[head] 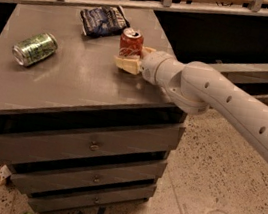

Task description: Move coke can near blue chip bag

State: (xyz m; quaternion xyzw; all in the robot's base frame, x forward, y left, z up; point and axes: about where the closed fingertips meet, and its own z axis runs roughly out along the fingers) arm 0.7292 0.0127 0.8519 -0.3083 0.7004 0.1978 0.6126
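Observation:
The coke can [131, 43] is red with a silver top and stands upright, held just above or on the grey cabinet top [73, 76]. My gripper [129, 57] comes in from the right and is shut on the can, its cream fingers [125, 64] at the can's lower half. The blue chip bag [103, 19] lies flat at the back of the cabinet top, a short way behind and left of the can.
A green patterned soda can [34, 48] lies on its side at the left of the cabinet top. The cabinet has three drawers [92, 145] below. A rail and shelf run behind the cabinet. Speckled floor lies to the right.

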